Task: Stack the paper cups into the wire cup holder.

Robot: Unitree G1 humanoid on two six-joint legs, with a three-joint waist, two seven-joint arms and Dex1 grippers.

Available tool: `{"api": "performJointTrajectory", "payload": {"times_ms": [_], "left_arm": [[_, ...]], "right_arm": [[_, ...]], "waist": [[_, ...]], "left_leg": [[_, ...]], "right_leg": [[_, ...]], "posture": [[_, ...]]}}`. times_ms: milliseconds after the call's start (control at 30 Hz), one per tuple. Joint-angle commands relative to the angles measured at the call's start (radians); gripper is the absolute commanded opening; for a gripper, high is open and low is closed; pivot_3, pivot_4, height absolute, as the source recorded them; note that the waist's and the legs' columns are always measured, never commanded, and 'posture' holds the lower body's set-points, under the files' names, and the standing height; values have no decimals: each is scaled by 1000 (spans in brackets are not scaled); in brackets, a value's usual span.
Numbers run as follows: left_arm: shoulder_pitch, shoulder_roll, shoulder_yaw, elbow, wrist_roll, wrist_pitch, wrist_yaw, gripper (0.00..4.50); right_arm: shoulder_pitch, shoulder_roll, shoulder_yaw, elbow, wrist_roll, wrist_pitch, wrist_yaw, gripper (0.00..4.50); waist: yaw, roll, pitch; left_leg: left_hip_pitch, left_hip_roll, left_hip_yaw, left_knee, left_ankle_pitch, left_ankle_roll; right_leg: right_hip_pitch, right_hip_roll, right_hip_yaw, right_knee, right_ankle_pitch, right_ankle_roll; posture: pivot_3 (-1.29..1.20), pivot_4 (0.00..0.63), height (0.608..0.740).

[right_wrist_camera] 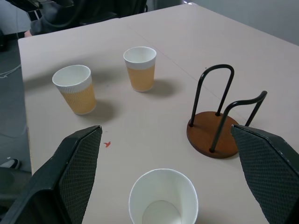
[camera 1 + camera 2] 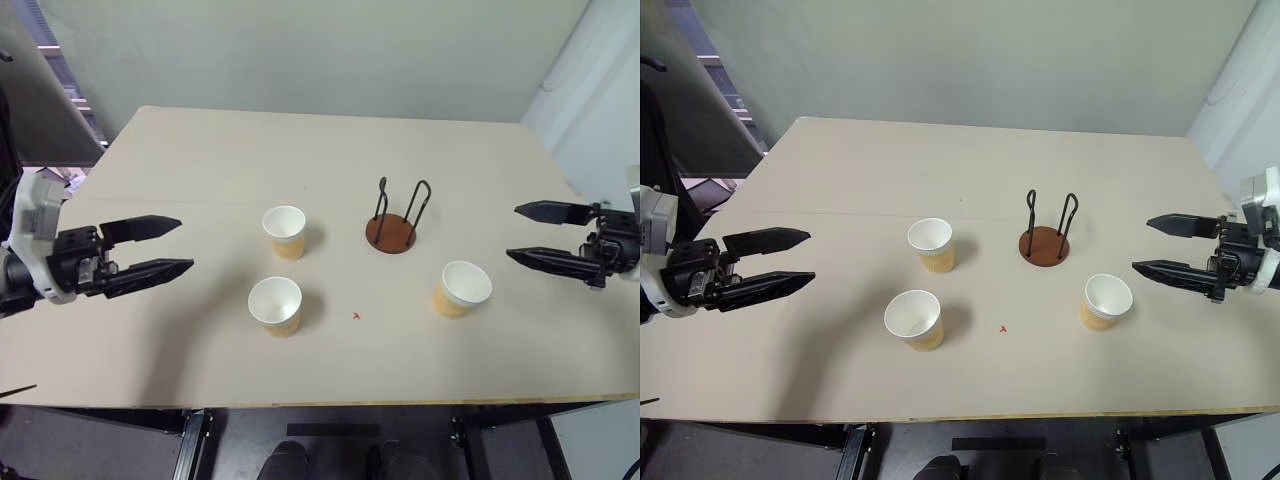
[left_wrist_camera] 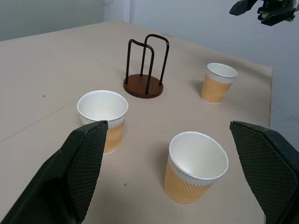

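The right gripper (image 2: 1172, 246), two black fingers spread wide apart and holding nothing, hovers over the right edge of the pale beige table (image 2: 940, 160), pointing inward across it. Just inward of its fingertips stands the nearest of the three small tapered paper cups (image 2: 1106, 301), white at the rim and inside, tan-yellow on the outside, upright with its mouth up. Beyond that cup, further from the robot and a little toward the middle, sits the wire cup holder (image 2: 1045, 242), a round reddish-brown disc base with two upright black wire loops, empty. So the right arm is plainly the nearer one to both this cup and the holder, and the cup's long axis is vertical, which suits a sideways grasp around its wall. The left gripper (image 2: 160, 248), also open and empty, hangs over the left side of the table, pointing inward. The other two cups stand upright between it and the holder: the near-left cup (image 2: 275, 305) closer to the robot, the far-left cup (image 2: 284, 232) behind it and near the holder's left. The stack looks not yet begun.
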Motion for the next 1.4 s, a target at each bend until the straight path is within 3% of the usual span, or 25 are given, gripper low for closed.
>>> {"api": "performJointTrajectory", "payload": {"times_ms": [33,433,667,867,1367,1400], "left_arm": [[-2,12,20,-22,-6,-6,6,4475],[-16,14,11,-30,-14,-1,17,4475],[-38,-20,-27,-59,-16,-5,52,4475],[-35,-56,-44,-128,-36,6,84,4475],[8,-81,-37,-233,-78,27,146,4475],[12,-82,-35,-238,-81,29,149,4495]], "right_arm": [[0,-4,-7,-16,0,-9,-11,4500],[-23,8,27,14,-48,-3,-83,4500],[-187,166,209,52,-171,88,-352,4500],[-322,320,293,170,-256,130,-509,4500],[-453,490,339,427,-390,-24,-564,4500],[-464,500,338,451,-402,-44,-571,4315]], "waist": [[0,0,0],[0,0,0],[-7,0,0],[-7,0,0],[4,1,0],[4,1,0]], "left_leg": [[0,0,0,0,0,0],[0,0,0,0,0,0],[3,6,2,0,0,0],[1,9,1,0,0,0],[-6,12,1,1,1,-4],[-6,13,1,1,1,-4]], "right_leg": [[0,0,0,0,0,0],[0,0,0,0,0,0],[1,0,0,2,1,2],[-3,1,0,2,2,3],[-9,3,0,1,4,3],[-9,4,0,1,5,2]], "posture": [[0,150,740],[0,150,740],[0,150,740],[0,150,740],[0,150,740],[0,150,740]]}}
